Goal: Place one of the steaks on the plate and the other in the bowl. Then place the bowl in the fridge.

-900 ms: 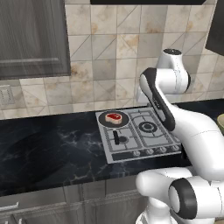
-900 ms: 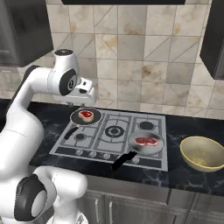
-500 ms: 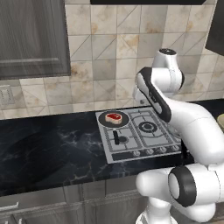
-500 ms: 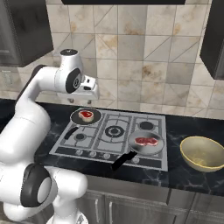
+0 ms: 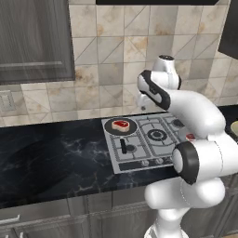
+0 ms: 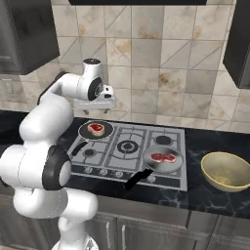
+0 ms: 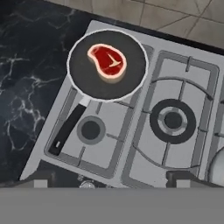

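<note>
One steak (image 7: 108,61) lies in a dark frying pan (image 7: 131,83) on the stove's rear left burner. It also appears as the left-hand steak (image 6: 96,128) and the steak (image 5: 122,124) in the two base views. My gripper (image 7: 109,181) hangs open well above that pan, its fingertips (image 7: 38,181) wide apart with nothing between them. From the sides the gripper (image 6: 100,105) (image 5: 142,103) sits high over the stove's back left. The other steak (image 6: 163,157) rests in a grey pan at the front right. A yellow-tan bowl (image 6: 225,170) stands right of the stove. The plate and the fridge are out of view.
The grey stove (image 6: 129,146) sits in a black marble counter (image 5: 51,153). The dark pan's handle (image 7: 66,131) points toward the stove's front left corner. The grey pan (image 6: 155,163) has a black handle reaching to the front edge. A tiled wall backs the counter, with dark cabinets above.
The arm's upper links have swung forward toward the wall and the hand has shifted a little over the rear left pan. Steaks, pans and bowl have not moved.
</note>
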